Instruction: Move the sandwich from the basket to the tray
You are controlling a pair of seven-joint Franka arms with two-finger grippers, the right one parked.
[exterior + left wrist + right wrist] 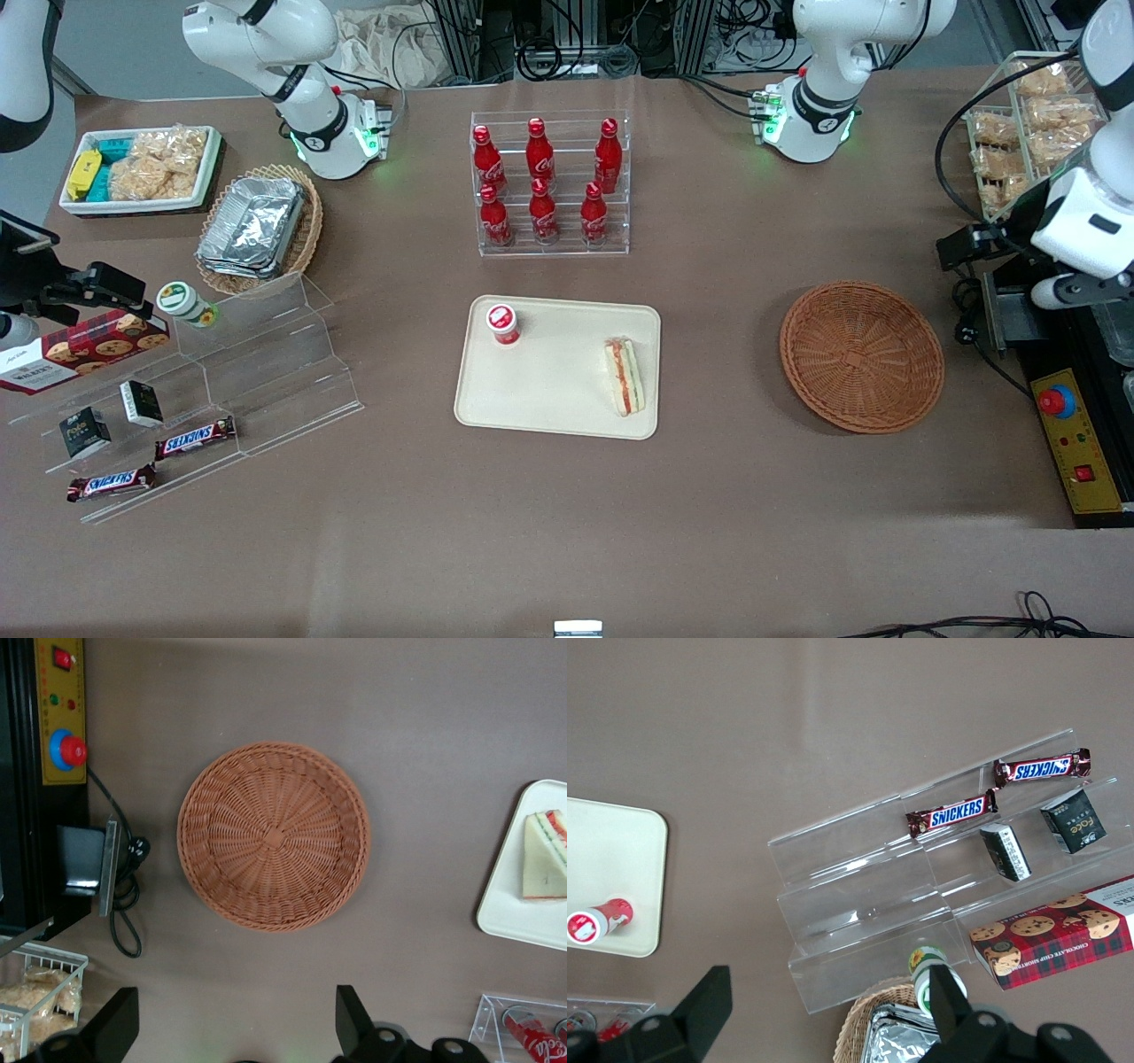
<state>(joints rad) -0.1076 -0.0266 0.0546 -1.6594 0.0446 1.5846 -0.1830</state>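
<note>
I see the sandwich point(625, 377) lying on the tray point(549, 390), along the tray's edge toward my working arm's end, with its long axis running toward and away from the front camera. The basket point(861, 355) holds nothing, so I judge the placing done and only a retreat left.

My gripper point(232, 1028) hangs high above the table, over the basket. Its two fingers stand wide apart with nothing between them. From the gripper, the basket lies directly beneath and a little forward; the sandwich lies well off sideways, past the basket, toward the parked arm's end. In the wrist view I catch much of the wedge, inside the tray's rim. My working arm is the nearer one to both basket and tray.

Counting: one sandwich, one reddish basket, one beige tray, and one red-capped cup point(502, 322) standing on the tray's corner away from the sandwich. Farther from the front camera than the tray stands a clear rack with six red bottles point(542, 182). Toward the parked arm's end I count two Snickers bars point(195, 437) on a clear stepped stand.
</note>
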